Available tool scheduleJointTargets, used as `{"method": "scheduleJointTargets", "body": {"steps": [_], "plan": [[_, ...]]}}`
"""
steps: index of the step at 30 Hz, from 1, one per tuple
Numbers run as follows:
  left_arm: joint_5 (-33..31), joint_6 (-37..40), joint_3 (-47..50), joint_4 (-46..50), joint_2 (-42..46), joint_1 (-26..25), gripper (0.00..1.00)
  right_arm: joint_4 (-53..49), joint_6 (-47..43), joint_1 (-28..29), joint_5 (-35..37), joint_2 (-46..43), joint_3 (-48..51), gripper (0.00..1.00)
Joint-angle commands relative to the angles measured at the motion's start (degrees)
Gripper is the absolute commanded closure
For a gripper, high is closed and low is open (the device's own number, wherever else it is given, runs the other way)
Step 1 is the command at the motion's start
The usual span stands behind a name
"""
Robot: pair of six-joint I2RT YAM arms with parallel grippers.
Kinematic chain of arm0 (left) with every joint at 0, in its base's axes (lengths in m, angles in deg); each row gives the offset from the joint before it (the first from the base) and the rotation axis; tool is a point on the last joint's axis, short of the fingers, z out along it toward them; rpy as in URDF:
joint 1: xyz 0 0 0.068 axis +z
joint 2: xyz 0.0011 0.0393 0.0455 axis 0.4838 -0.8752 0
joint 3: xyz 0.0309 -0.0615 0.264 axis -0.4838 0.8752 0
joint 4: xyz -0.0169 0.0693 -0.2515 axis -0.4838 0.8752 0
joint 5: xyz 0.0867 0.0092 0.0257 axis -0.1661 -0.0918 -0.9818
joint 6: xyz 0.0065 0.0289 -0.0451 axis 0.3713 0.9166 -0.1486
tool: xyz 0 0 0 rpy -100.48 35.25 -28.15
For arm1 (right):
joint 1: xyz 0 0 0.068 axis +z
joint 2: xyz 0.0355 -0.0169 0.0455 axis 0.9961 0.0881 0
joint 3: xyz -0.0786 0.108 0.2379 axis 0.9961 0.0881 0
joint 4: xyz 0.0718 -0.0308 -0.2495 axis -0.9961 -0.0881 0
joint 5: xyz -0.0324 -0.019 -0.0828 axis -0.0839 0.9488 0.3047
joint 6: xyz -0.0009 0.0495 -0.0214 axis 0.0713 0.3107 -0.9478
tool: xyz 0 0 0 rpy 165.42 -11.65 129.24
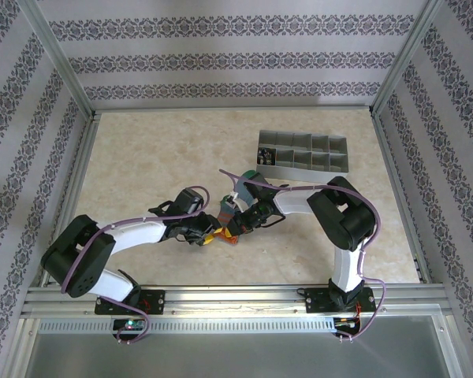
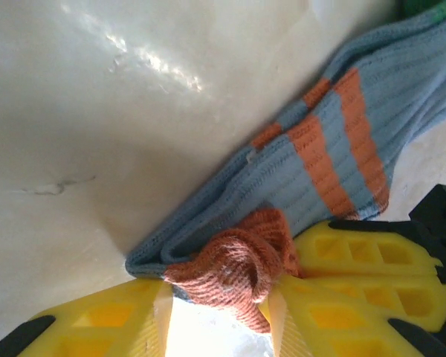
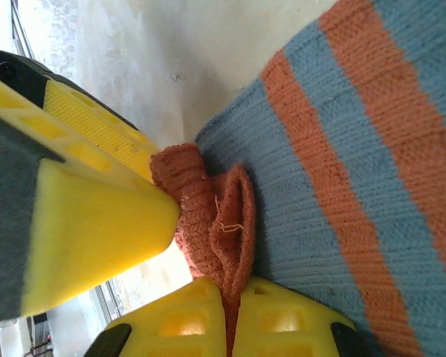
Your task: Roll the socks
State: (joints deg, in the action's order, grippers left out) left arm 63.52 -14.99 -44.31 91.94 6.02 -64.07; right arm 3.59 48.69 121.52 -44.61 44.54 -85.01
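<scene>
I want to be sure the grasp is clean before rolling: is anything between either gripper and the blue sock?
Nothing visible. The orange toe of the blue sock is bunched directly between the fingers of the left gripper, and the right gripper is pinched shut on the same toe. The grey tray stands apart, farther back.

Open tabletop [image 1: 150, 157] back left; grey tray [image 1: 303, 168] back right; left arm [image 1: 134, 235] and right arm [image 1: 299, 201] over socks [image 2: 342, 178] mid-table.

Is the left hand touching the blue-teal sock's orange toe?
Touching. Left wrist view: the left hand is part open around the blue-teal knitted sock's bunched orange toe.
</scene>
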Motion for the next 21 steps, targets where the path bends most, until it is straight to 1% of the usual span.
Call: {"method": "scheduleJointTargets", "body": {"steps": [1, 3, 12, 14, 15, 17, 21], "plan": [[-3.4, -1.7, -2.0, 0.9, 0.3, -0.8, 0.63, -0.1, 0.5, -0.6, 1.7, 2.3, -0.4, 1.0], [-4.0, -1.9, -2.5, 3.2, 0.3, -0.9, 0.63, -0.1, 0.7, -0.6, 1.9, 2.6, -0.4, 1.0], [-4.1, -5.2, -4.4, 9.9, -0.8, -1.3, 0.55, -0.2, 1.0, -0.7, 2.1, 3.6, -0.6, 1.0], [-4.2, -6.8, -4.7, 10.7, -0.5, -1.3, 0.5, -0.3, 0.9, -0.8, 1.9, 3.7, -0.8, 1.0], [-4.0, -8.0, -4.4, 10.1, -0.5, -1.3, 0.48, -0.4, 0.9, -0.7, 1.9, 3.7, -0.9, 1.0], [-3.3, -10.9, -3.0, 5.9, -1.1, -1.3, 0.47, -0.4, 1.0, -0.8, 1.7, 3.7, -1.0, 1.0], [-2.5, -13.8, -3.3, 0.0, -5.6, -1.3, 0.49, -0.3, 1.1, -0.6, 1.3, 3.5, -0.7, 1.0]]}}
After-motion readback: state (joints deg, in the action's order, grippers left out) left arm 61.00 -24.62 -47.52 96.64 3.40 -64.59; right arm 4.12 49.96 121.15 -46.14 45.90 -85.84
